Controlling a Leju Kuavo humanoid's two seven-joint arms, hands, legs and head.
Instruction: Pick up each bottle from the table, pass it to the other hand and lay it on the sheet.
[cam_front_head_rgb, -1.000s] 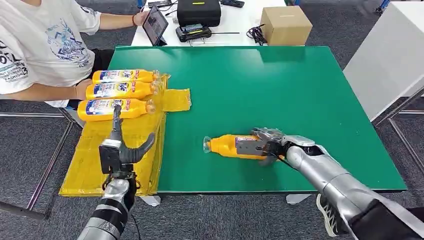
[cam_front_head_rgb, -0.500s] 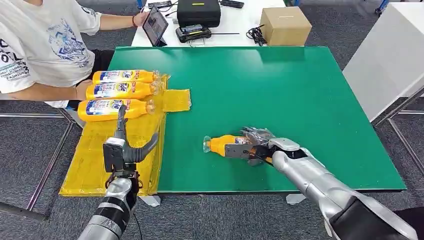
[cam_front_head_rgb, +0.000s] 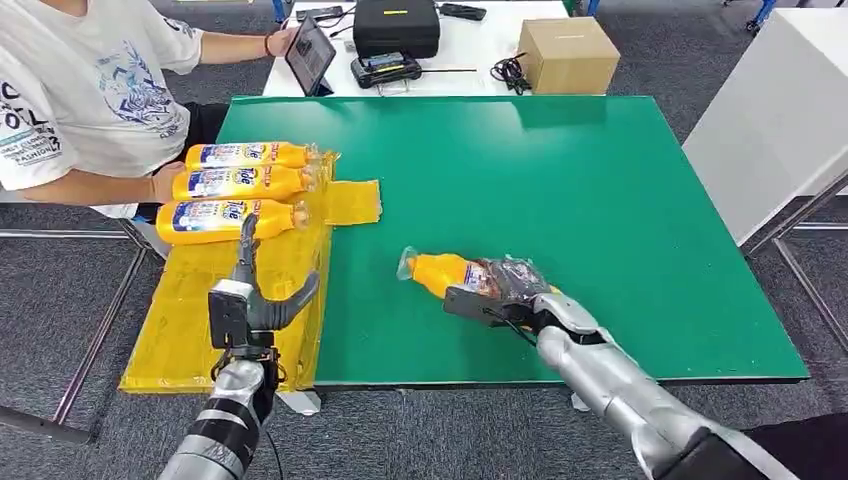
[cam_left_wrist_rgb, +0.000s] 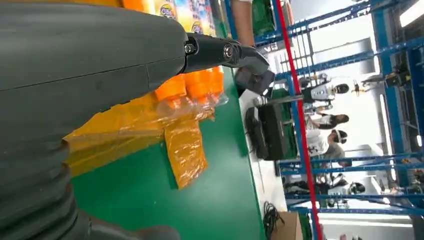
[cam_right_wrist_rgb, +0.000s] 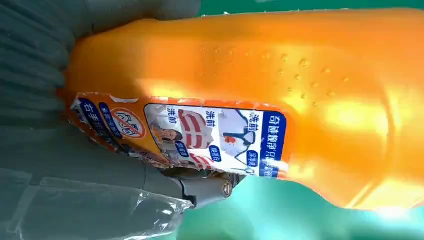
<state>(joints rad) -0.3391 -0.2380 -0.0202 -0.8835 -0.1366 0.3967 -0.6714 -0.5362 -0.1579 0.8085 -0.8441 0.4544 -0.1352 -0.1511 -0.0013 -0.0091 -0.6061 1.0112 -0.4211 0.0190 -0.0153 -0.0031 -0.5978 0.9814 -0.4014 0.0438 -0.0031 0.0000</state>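
Note:
My right hand (cam_front_head_rgb: 505, 290) grips an orange bottle (cam_front_head_rgb: 445, 272) around its labelled body, lifted slightly off the green table (cam_front_head_rgb: 560, 170) with the clear cap pointing left and tilted up. In the right wrist view the bottle (cam_right_wrist_rgb: 280, 95) and its label are pressed against my grey palm. Three more orange bottles (cam_front_head_rgb: 235, 185) lie side by side at the far end of the yellow sheet (cam_front_head_rgb: 180, 330) left of the table. My left hand (cam_front_head_rgb: 250, 300) hovers empty above the sheet with fingers spread, one pointing up. The left wrist view shows the sheet (cam_left_wrist_rgb: 185, 150) and the bottles' caps (cam_left_wrist_rgb: 192, 85).
A person in a white T-shirt (cam_front_head_rgb: 80, 90) sits at the far left by the sheet, forearm close to the bottles. Behind the green table, a white table carries a tablet (cam_front_head_rgb: 312, 50), a black case (cam_front_head_rgb: 398, 25) and a cardboard box (cam_front_head_rgb: 570, 50). A white cabinet (cam_front_head_rgb: 780, 120) stands at right.
My right hand has raised the bottle and carried it slightly left, tilting the cap end upward. My left hand has shifted a little to the right over the sheet.

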